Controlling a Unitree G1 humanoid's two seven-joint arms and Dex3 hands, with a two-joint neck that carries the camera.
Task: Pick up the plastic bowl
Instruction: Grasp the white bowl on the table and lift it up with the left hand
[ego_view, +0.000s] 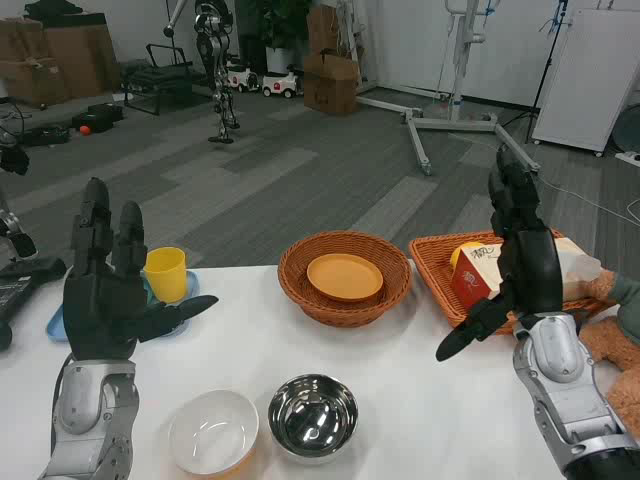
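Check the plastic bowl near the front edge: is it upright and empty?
Upright and empty. The plastic bowl sits mouth up on the table beside the metal bowl, its white inside bare.

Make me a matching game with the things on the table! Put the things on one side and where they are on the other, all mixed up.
Things:
1. yellow cup
2. orange plate
3. steel bowl
4. plastic bowl

Places:
A. in the round basket
B. front of the table, to the left of the shiny bowl
C. on the blue plate, behind the left hand
D. front of the table, to the right of the white bowl

Pairs: 1-C, 2-A, 3-D, 4-B
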